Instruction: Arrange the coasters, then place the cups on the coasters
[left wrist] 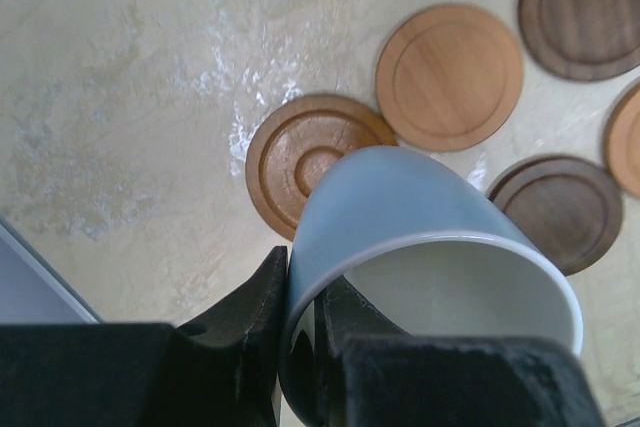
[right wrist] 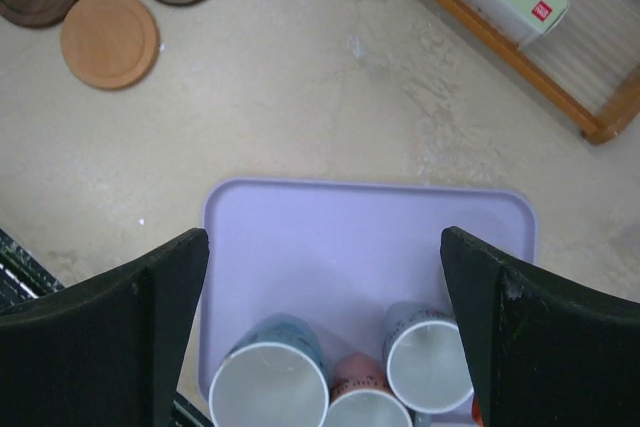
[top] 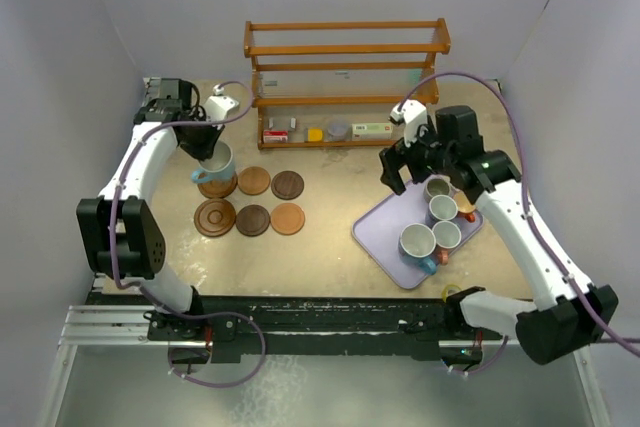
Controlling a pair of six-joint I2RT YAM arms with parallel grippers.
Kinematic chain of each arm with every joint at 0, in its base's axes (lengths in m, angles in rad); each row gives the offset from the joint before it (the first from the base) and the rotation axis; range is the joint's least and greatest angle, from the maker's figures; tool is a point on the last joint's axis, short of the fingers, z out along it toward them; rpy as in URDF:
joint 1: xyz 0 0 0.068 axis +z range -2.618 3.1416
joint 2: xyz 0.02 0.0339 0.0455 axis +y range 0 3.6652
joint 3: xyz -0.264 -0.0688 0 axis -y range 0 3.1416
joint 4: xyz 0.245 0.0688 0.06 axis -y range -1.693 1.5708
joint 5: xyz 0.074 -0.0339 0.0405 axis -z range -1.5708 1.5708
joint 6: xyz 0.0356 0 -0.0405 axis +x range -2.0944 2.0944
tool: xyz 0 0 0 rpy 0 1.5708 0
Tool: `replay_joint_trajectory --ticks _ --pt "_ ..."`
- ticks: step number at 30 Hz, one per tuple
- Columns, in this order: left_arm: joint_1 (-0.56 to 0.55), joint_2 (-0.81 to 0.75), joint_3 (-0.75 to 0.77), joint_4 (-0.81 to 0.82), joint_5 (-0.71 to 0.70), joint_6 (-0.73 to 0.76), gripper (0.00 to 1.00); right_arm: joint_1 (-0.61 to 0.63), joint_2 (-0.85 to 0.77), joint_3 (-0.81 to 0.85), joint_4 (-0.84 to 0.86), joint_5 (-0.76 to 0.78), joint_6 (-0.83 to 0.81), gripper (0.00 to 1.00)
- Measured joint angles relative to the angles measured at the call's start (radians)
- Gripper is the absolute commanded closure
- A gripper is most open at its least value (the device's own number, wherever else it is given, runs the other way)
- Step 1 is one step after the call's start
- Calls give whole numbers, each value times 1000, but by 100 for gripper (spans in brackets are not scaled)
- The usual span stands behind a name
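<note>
Surface (top: pixel 330 247) carries arranged coasters (top: pixel 253 219); my left gripper (left wrist: pixel 300 297) pinches one cup (left wrist: pixel 400 207), right gripper (right wrist: pixel 322 247) spread; remaining cups (right wrist: pixel 268 387) in tray (right wrist: pixel 370 207).

On beige table (top: pixel 330 237): six wooden coasters (top: pixel 252 219) left of centre, lavender tray (top: pixel 385 232) right, wooden rack (top: pixel 345 57) far.

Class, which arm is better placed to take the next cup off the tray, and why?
Right: the right gripper is open over the tray; the left gripper is shut on a blue cup.
</note>
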Motion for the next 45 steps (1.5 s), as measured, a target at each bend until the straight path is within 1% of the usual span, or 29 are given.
replay_joint_trajectory --ticks 8,19,28,36,45 --pt "63 148 90 -79 18 130 97 -69 -145 -115 -22 -45 -47 0" --pt "84 291 171 -129 37 201 97 -121 -159 -142 -25 -98 -64 0" --pt "93 339 198 -150 52 211 97 -128 -145 -150 -26 -101 -68 0" --pt "98 346 203 -154 56 211 97 -129 -145 -150 -26 -101 -68 0" --pt "98 353 203 -150 56 211 92 -134 -145 -150 -29 -111 -68 0"
